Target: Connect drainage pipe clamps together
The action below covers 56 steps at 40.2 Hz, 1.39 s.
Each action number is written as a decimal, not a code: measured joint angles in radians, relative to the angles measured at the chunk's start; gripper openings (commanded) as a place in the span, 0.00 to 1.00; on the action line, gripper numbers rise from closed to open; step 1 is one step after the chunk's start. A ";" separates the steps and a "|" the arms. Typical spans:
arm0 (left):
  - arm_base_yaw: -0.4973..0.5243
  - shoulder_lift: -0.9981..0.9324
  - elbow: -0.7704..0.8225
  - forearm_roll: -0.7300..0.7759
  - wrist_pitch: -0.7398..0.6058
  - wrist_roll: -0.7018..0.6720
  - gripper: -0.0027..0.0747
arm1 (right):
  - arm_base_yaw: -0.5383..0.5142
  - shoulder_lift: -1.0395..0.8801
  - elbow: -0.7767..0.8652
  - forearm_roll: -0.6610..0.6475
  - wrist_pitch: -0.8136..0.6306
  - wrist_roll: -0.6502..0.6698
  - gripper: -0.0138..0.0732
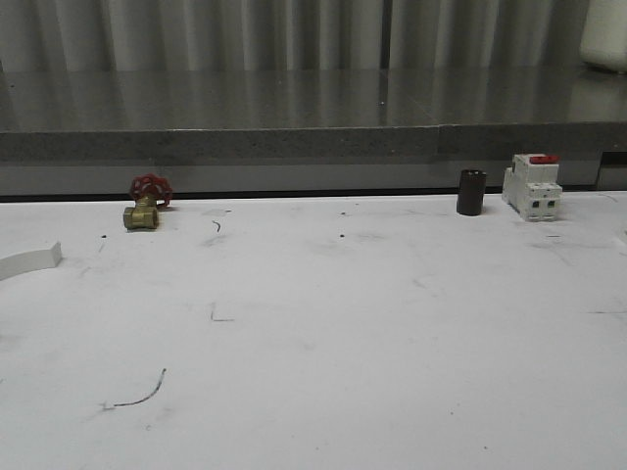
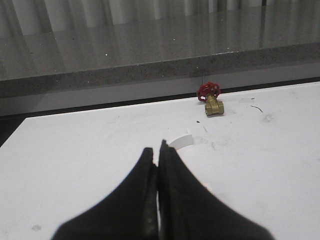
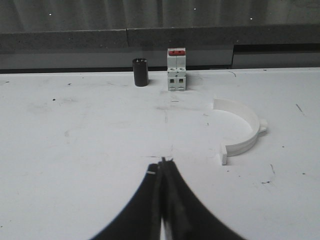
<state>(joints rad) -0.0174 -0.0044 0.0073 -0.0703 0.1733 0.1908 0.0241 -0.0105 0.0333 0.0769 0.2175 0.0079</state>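
Left gripper (image 2: 159, 150): jaws pressed together, nothing between. Right gripper (image 3: 162, 162): jaws likewise closed, empty. First clamp half (image 3: 239, 130) lies flat on white worktop (image 1: 323, 333), near right gripper, in front of breaker (image 3: 176, 69) and black cylinder (image 3: 141, 72). Second clamp half (image 2: 180, 139) just beyond left fingertips, partly hidden; brass valve (image 2: 212, 100) with red handwheel farther back.

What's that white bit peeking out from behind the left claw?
It is a white curved clamp half lying flat on the table, just beyond the shut left gripper. The black fingers cover most of it, so its full shape is hidden.
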 measured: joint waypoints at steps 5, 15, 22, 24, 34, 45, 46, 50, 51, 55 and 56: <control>0.000 0.000 0.000 0.000 0.000 0.000 0.01 | 0.000 0.000 0.000 0.000 0.000 0.000 0.02; 0.000 0.000 0.000 0.000 0.000 0.000 0.01 | 0.000 0.000 0.000 0.000 0.000 0.000 0.02; 0.000 0.000 0.000 0.000 0.000 0.000 0.01 | 0.000 0.000 0.000 0.000 0.000 0.000 0.02; 0.000 0.000 0.000 0.000 0.000 0.000 0.01 | 0.000 0.000 0.000 0.000 0.000 0.000 0.02; 0.000 0.000 0.000 0.000 0.000 0.000 0.01 | 0.000 0.000 0.000 0.000 0.000 0.000 0.02; 0.000 0.000 0.000 0.000 0.000 0.000 0.01 | 0.000 0.000 0.000 0.000 0.000 0.000 0.02; 0.000 0.000 0.000 0.000 0.000 0.000 0.01 | 0.000 0.000 0.000 0.000 0.000 0.000 0.02; 0.000 0.000 0.000 0.000 -0.004 0.000 0.01 | 0.000 0.000 0.000 0.000 0.000 0.000 0.02; 0.000 0.000 0.000 0.000 -0.006 0.000 0.01 | 0.000 0.000 0.000 0.000 0.000 0.000 0.02; 0.000 0.000 0.000 0.000 -0.024 0.000 0.01 | 0.000 0.000 0.000 0.000 -0.012 0.000 0.02; 0.000 0.000 0.000 0.000 -0.036 0.000 0.01 | 0.000 0.000 0.000 0.000 -0.020 0.000 0.02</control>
<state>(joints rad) -0.0174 -0.0044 0.0073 -0.0703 0.1372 0.1908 0.0241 -0.0105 0.0333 0.0769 0.1980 0.0079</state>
